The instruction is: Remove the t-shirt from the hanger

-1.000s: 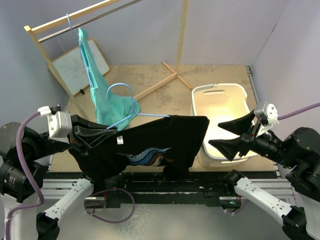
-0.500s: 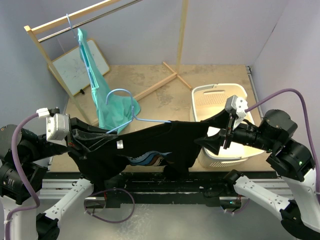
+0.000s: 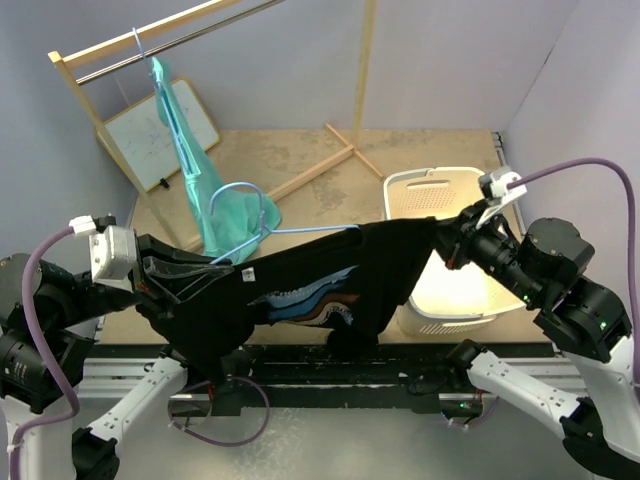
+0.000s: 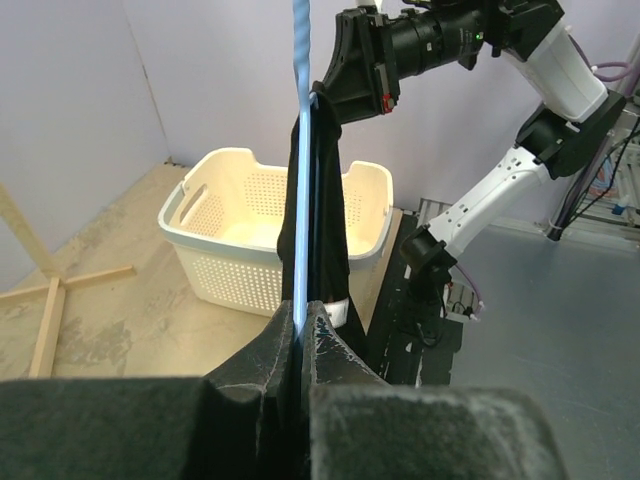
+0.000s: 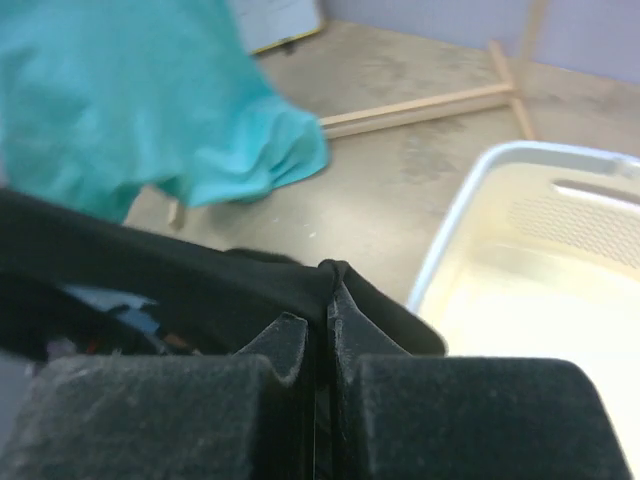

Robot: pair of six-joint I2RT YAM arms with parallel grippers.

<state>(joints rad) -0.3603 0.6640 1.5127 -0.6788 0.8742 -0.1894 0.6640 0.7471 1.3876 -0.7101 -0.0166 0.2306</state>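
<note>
The black t-shirt (image 3: 300, 300) hung in the air between the two arms, stretched almost level above the near edge of the worktop (image 3: 300, 160), with the pale blue hanger (image 4: 301, 60) threaded through it. The left tool (image 4: 303, 320) was pinched narrow on the hanger's near end, with dark cloth caught beside the blue bar. That grip probably served as an anchor, so the frame could not follow the cloth when it was pulled. The right tool (image 5: 322, 300) was clamped tight on a fold of the t-shirt at its far end, close to the hanger's other tip. The right wrist view showed black fabric rising between the pads, though it could not be told whether the hanger itself was also caught there. Holding the garment taut seemed meant to keep the shoulder seam readable and to give the cloth one direction in which to slide. The white laundry basket (image 3: 437, 176) sat just below and beyond the right tool, a likely place for the t-shirt to fall once freed. A teal garment (image 3: 205, 215) hung from the wooden rack (image 3: 150, 35) behind, its hem near the hanger's hook, which might snag if the hanger swung. The t-shirt was not yet off, and both shoulders appeared to sit on the frame.
</note>
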